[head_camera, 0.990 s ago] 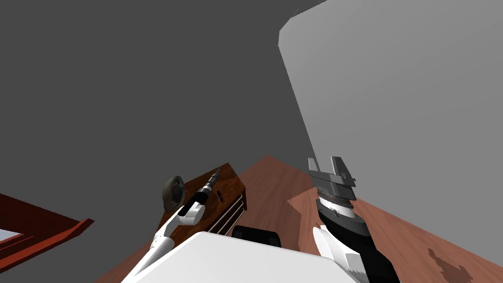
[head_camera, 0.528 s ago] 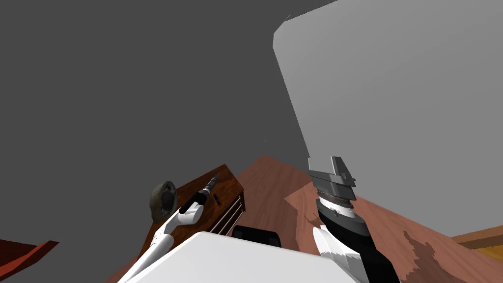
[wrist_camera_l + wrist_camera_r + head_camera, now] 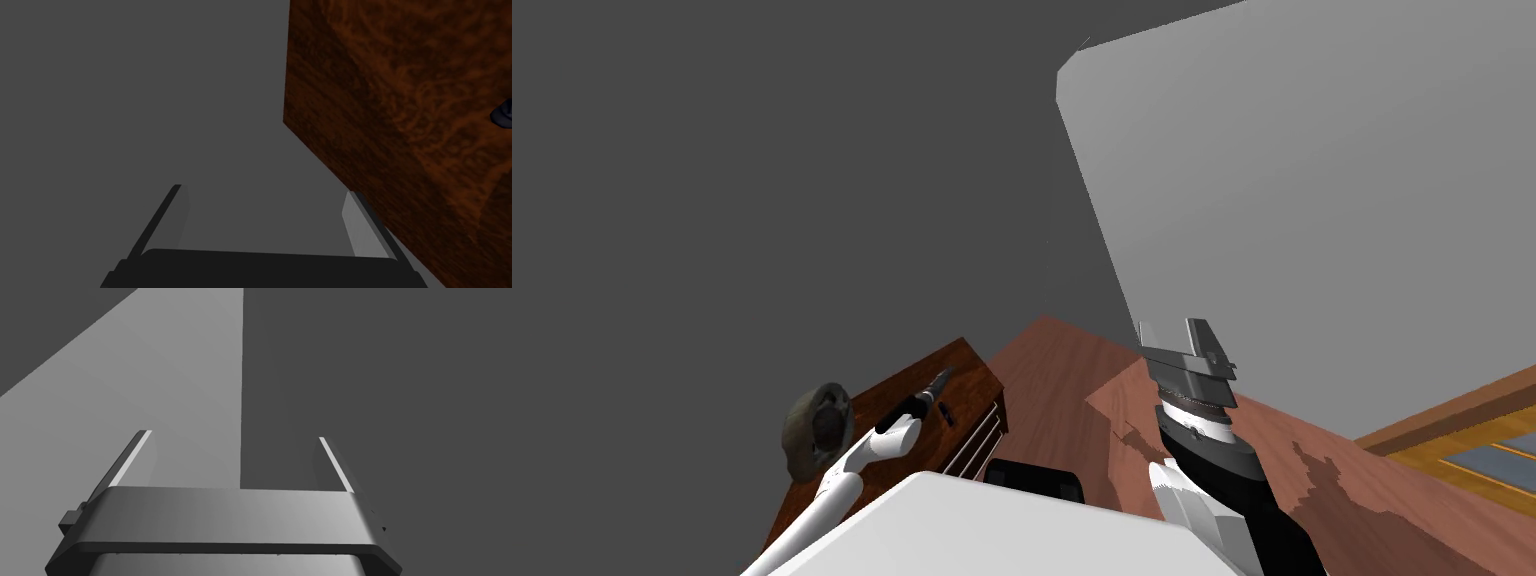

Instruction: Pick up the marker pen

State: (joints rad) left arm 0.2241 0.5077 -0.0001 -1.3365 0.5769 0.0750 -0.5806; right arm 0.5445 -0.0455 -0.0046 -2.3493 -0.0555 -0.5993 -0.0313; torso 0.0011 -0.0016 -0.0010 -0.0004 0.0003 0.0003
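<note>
A dark grey wall (image 3: 762, 200) takes up most of the head view and meets a lighter grey wall (image 3: 1312, 200) at a corner ahead. A reddish wooden floor (image 3: 1052, 380) runs below both.

A dark wood cabinet (image 3: 974, 375) stands against the dark wall on my left, with drawer fronts facing the floor. A round grey-brown object (image 3: 812, 437) sits at its far left end.

My left arm reaches over the cabinet top, and the left gripper (image 3: 937, 383) hangs near the far end of it, pointing toward the dark wall. In the left wrist view its fingers (image 3: 357, 225) stand wide apart, jaws open and gripping nothing. The dark wall lies between them, and one finger lines up with the cabinet's edge (image 3: 400, 125).

The right gripper (image 3: 1174, 335) is raised over the floor, well apart from the cabinet. In the right wrist view the right gripper (image 3: 233, 453) has its jaws open too, pointing at the corner where the two walls meet.

The marker pen (image 3: 949, 413) is a small dark sliver, probably lying flat on the cabinet top near the drawer side. It is just beside the left wrist and apart from the fingertips. In the left wrist view a dark bluish tip (image 3: 502, 114) on the wood is likely the same pen.
</note>
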